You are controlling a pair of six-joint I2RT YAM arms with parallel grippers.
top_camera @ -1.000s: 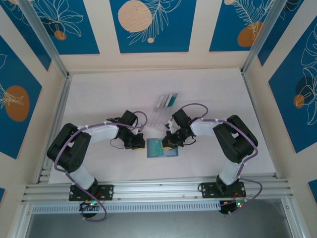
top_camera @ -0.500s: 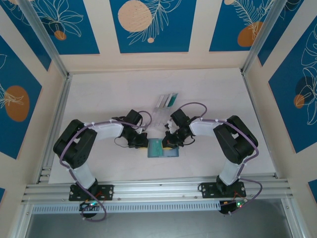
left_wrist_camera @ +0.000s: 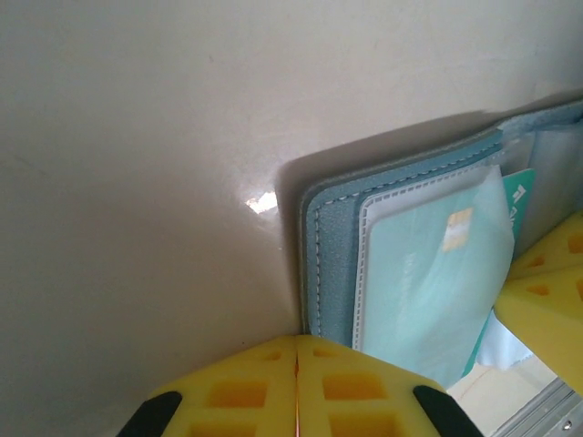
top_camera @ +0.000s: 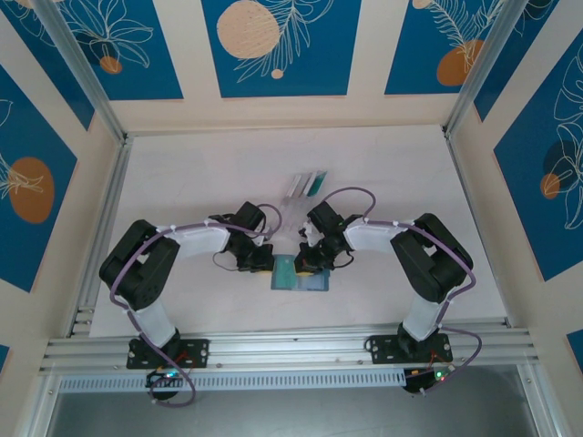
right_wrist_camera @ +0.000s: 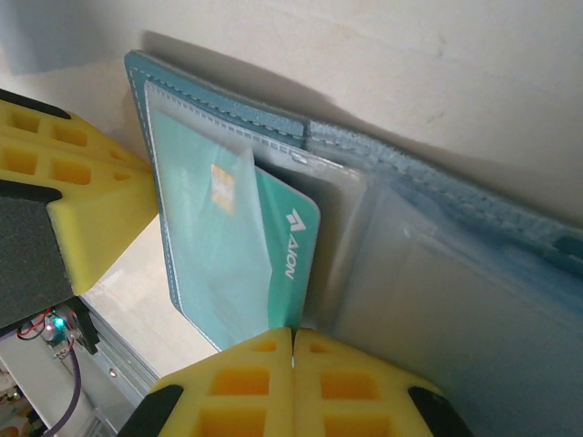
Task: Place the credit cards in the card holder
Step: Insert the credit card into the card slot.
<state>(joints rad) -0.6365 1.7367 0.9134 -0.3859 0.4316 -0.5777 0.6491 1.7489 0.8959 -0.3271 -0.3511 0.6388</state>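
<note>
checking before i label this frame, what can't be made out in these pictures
1. Top view: how many cards stand in the clear rack; too small.
2. Top view: the card holder's edges under the left claw and right claw; covered.
3. Right wrist view: whether the shut right claw pinches the credit card; its near edge ends at the pads.
4. Right wrist view: the holder's other half; blurred, cut by the frame edge.

1. In the left wrist view we lose the card holder point(left_wrist_camera: 330, 246) past the 3 o'clock edge. Its near end sits behind the left gripper point(left_wrist_camera: 297, 344) at 6 o'clock.
2. In the right wrist view the credit card point(right_wrist_camera: 287, 241) blurs under a cloudy pocket point(right_wrist_camera: 205, 228), its lower end behind the right gripper point(right_wrist_camera: 292, 335) at 6 o'clock.
3. From above, what stands in the clear rack point(top_camera: 305, 187) is too small for us to tell.
</note>
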